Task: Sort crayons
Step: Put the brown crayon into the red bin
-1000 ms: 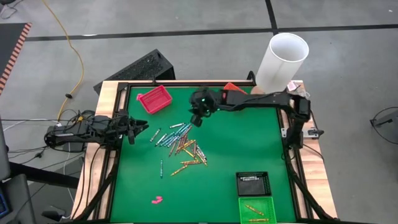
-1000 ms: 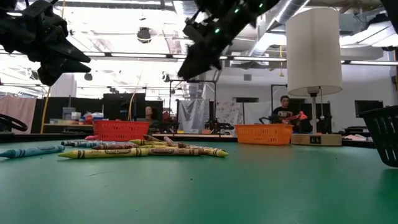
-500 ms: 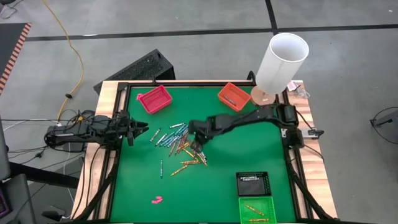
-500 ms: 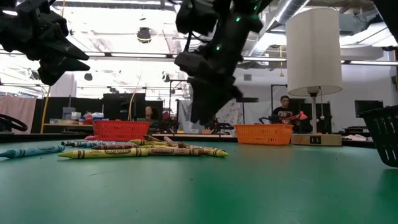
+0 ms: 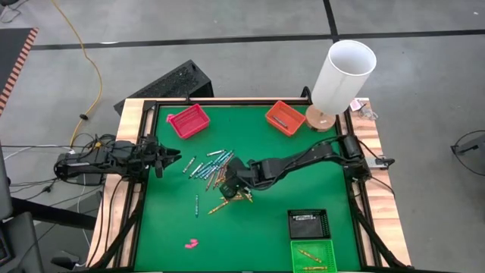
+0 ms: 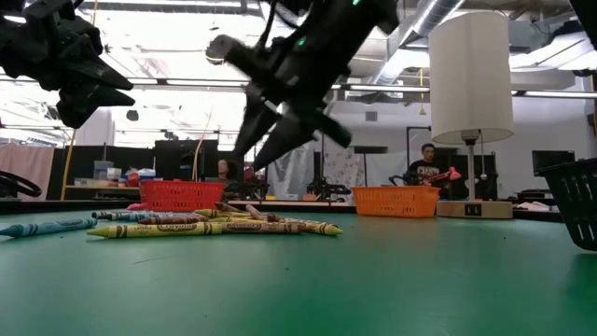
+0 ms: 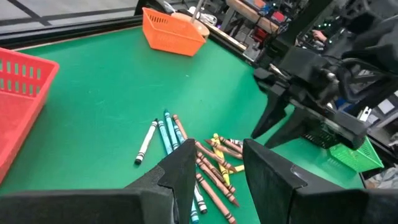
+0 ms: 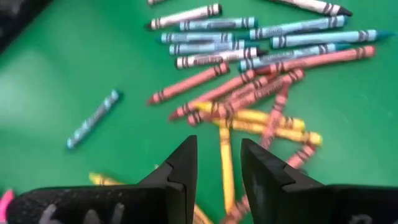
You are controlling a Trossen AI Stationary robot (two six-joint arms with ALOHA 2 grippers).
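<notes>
Fingers parted, the right gripper [image 8: 216, 163] hung over the crayons [image 8: 249, 93]; it needed to straddle one yellow stick alone.

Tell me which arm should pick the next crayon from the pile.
Right. The right gripper hangs open directly over the crayons, a yellow one between its fingers in its wrist view. The left gripper waits open at the table's left edge.

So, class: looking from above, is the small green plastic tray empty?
No: the small green plastic tray holds a few yellow-orange crayons.
</notes>
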